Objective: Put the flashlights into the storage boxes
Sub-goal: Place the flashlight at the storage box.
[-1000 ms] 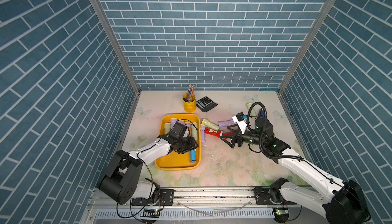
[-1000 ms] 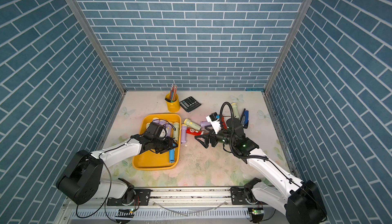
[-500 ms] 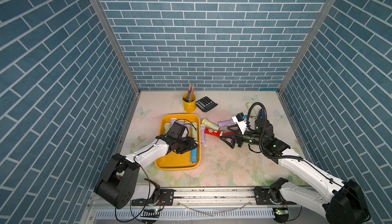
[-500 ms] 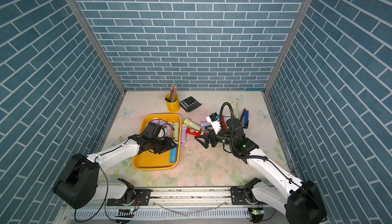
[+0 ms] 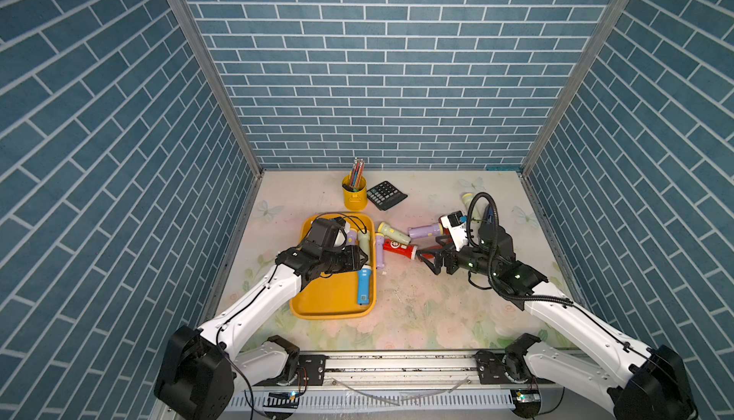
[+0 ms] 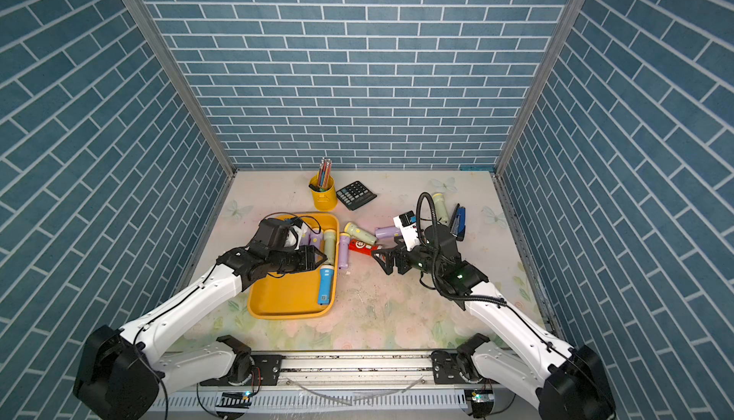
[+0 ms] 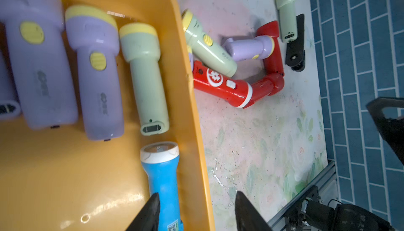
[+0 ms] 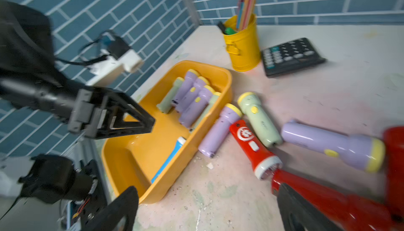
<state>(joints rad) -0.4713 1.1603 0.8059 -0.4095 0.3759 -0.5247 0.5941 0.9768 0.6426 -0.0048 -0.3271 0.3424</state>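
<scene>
Currently six flashlights (image 8: 196,105) (blue one (image 7: 162,175) included) occupy the tray (image 5: 329,298).

Top views overhead — wrist views close, sharing tray (image 7: 183,109).

Thirteen flashlights (image 5: 364,285), one tray (image 5: 329,314), one pencil cup (image 5: 354,199), one calculator (image 5: 386,195), one stapler (image 6: 458,221).

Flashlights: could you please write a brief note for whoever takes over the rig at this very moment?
Left gripper open, empty, above the blue flashlight in the tray.
Right gripper open, empty, by the red flashlights on the table.
Done: about six in the tray, a lilac-and-green row plus the blue.
Left: about seven on the table: three red, two lilac, two green, one by the stapler.
</scene>
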